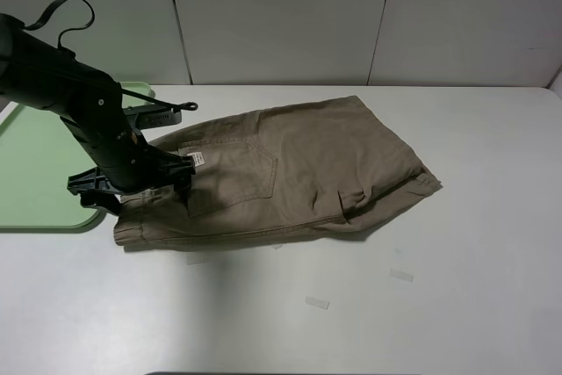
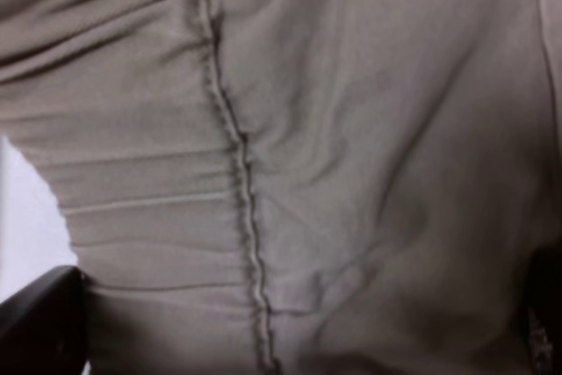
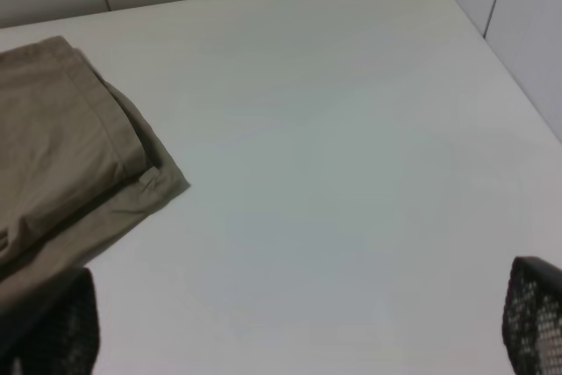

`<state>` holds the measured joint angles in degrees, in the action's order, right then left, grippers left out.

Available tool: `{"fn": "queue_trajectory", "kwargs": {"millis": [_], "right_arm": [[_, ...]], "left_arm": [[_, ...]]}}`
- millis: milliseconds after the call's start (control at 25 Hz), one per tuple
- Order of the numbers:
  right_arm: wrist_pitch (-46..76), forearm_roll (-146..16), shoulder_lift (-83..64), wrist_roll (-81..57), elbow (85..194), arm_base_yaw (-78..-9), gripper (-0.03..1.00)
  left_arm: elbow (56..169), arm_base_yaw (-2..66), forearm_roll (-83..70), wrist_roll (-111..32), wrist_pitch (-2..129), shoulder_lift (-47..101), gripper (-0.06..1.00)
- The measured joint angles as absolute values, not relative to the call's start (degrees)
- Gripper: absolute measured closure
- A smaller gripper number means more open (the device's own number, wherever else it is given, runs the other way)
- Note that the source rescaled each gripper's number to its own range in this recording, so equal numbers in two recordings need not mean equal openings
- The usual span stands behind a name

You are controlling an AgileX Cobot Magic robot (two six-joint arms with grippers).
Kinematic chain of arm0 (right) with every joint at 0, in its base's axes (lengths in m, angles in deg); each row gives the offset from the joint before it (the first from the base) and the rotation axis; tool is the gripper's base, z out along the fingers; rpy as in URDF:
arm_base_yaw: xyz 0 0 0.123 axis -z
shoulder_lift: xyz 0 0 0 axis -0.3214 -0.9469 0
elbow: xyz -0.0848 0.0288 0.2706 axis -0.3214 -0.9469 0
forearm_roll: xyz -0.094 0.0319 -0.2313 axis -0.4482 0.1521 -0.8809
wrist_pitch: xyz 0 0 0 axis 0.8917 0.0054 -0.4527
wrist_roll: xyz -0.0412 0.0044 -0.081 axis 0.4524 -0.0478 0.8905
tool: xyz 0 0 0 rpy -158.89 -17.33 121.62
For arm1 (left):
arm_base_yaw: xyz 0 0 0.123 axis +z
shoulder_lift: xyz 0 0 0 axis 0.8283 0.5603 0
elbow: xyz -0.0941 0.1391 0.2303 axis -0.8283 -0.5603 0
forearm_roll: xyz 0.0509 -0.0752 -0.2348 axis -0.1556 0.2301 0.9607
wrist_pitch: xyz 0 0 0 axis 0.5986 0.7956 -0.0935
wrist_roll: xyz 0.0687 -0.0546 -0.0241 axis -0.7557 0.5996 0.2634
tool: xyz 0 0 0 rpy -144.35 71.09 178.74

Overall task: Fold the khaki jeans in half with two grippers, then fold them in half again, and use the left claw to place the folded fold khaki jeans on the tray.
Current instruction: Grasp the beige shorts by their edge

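The khaki jeans (image 1: pixel 299 164) are knee-length shorts lying folded in half on the white table, waistband to the left and leg hems to the right, with a small white label (image 1: pixel 198 159) showing. My left gripper (image 1: pixel 132 186) is down on the waistband end. In the left wrist view its jaws stand wide apart at the frame edges (image 2: pixel 290 322) with gathered khaki fabric (image 2: pixel 351 129) filling the space between; it is open. My right gripper (image 3: pixel 294 322) is open and empty above bare table, to the right of the shorts' hem corner (image 3: pixel 61 147). The mint-green tray (image 1: pixel 35 164) lies at the left edge.
Small pieces of clear tape (image 1: pixel 317 303) (image 1: pixel 401 275) lie on the table in front of the shorts. A white panelled wall (image 1: pixel 281 15) stands behind the table. The right arm is out of the exterior high view.
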<state>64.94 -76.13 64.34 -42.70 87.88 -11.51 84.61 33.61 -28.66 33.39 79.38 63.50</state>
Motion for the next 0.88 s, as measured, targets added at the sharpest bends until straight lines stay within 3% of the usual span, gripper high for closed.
{"fn": "queue_trajectory", "kwargs": {"millis": [440, 600, 800, 880], "right_arm": [[64.9, -76.1, 64.3, -42.7, 87.9, -11.5, -0.03], [64.9, -76.1, 64.3, -42.8, 87.9, -11.5, -0.03], [64.9, -76.1, 64.3, -42.8, 87.9, -11.5, -0.03], [64.9, -76.1, 64.3, -42.8, 87.9, -11.5, -0.03]], "left_arm": [[85.2, 33.3, -29.5, 33.5, 76.6, 66.9, 0.01], [85.2, 33.3, -29.9, 33.0, 74.2, 67.1, 0.23], [85.2, 33.3, -29.3, 32.9, 70.2, 67.4, 0.62], [85.2, 33.2, -28.9, 32.9, 69.6, 67.5, 0.68]]}}
